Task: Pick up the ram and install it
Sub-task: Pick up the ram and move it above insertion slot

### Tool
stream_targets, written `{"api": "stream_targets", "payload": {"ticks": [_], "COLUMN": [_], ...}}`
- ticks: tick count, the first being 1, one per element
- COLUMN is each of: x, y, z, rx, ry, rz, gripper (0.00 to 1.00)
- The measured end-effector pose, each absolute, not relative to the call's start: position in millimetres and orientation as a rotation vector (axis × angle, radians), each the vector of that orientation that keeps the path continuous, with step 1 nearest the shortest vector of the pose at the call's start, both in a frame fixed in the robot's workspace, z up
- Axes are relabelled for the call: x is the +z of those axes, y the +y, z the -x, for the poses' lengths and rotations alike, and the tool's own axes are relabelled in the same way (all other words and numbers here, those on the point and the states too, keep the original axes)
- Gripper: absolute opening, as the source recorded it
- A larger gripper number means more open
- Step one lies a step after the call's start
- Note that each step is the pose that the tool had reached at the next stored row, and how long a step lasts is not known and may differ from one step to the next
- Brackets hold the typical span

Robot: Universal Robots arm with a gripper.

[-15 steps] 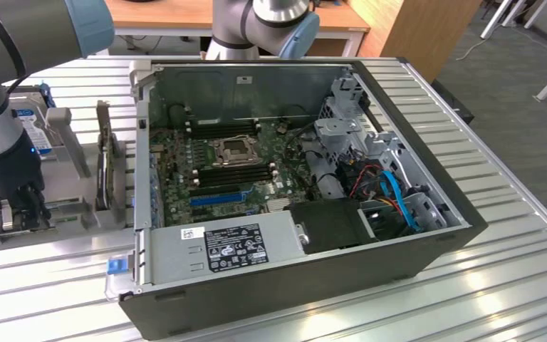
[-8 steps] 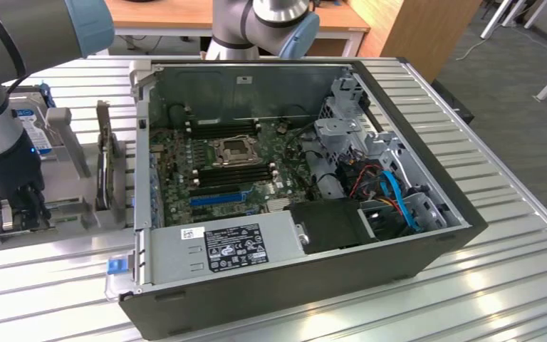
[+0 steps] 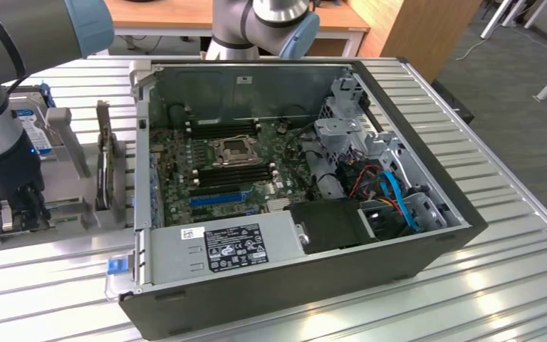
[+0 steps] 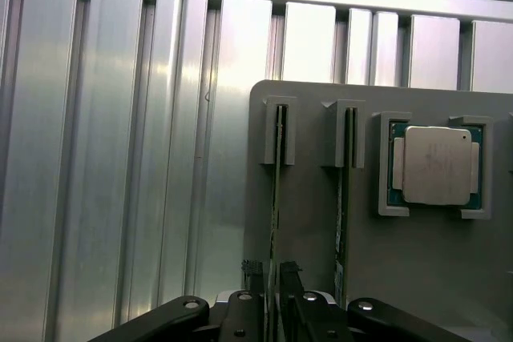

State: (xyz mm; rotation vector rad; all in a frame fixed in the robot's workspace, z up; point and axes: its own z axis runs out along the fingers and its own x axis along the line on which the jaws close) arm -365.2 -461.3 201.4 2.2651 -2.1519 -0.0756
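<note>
The ram (image 4: 275,190) is a thin green stick seen edge-on, standing in a slot of the grey holder (image 4: 309,222). My gripper (image 4: 272,271) is lowered over its near end, one fingertip (image 4: 253,271) on each side of the stick with a narrow gap, so it stands open. In the exterior view my gripper (image 3: 17,212) hangs low over the holder (image 3: 65,214) at that view's left, beside the open computer case (image 3: 426,256). The motherboard's memory slots (image 3: 228,174) lie inside the case next to the processor socket (image 3: 233,151).
A second green stick (image 4: 345,190) stands in the neighbouring slot. A processor (image 4: 437,166) rests in a pocket of the holder. A dark expansion card (image 3: 110,171) and a hard drive (image 3: 32,132) stand upright near my arm. The ribbed metal table (image 3: 501,285) surrounds everything.
</note>
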Motion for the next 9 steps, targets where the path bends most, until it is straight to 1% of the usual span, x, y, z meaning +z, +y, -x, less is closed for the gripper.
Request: {"api": "stream_targets", "payload": {"ticks": [8, 9], "x": [201.4, 201.4], "y": [-461.4, -461.4], "z": [365.2, 365.2], "rx": [-0.076, -0.076], "ry": [-2.152, -2.152], "rz": [-2.265, -2.265], "gripper": [0.23, 0.21]}}
